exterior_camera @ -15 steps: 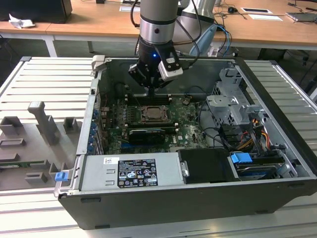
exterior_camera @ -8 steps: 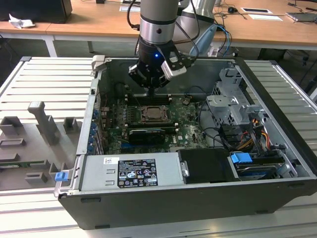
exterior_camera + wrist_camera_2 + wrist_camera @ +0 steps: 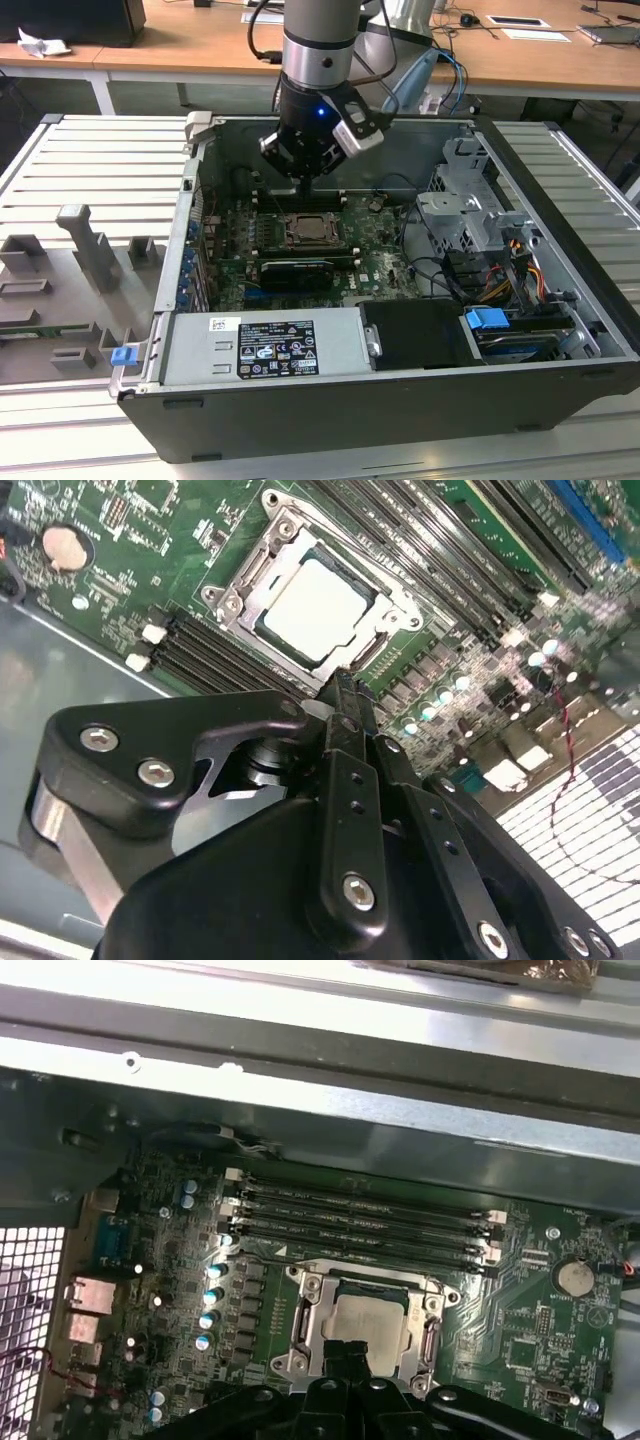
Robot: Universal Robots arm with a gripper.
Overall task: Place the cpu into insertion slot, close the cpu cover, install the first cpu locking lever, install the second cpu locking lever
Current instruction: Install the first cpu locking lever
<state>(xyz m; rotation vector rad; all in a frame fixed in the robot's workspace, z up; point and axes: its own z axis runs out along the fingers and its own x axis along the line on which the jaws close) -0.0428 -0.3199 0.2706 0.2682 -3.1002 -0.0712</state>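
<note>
The cpu [image 3: 315, 610] lies flat in the insertion slot [image 3: 330, 562], its pale metallic face up. The silvery cpu cover [image 3: 245, 580] is folded down around it as a frame. In the first wrist view the cpu [image 3: 365, 1320] shows through the cover [image 3: 310, 1305] just beyond my fingertips. My gripper [image 3: 343, 685] is shut with nothing in it, hovering over one edge of the socket. In the exterior view the gripper [image 3: 304, 188] hangs inside the open computer case, just above the cpu [image 3: 312, 232]. I cannot tell how the locking levers stand.
Long black memory slots [image 3: 360, 1222] run beside the socket. A coin battery [image 3: 572, 1278] sits on the green board. A long black card [image 3: 297, 270], the drive cage [image 3: 470, 215] and the power supply [image 3: 265, 345] crowd the case. A grey fixture tray [image 3: 80, 270] lies at the exterior view's left.
</note>
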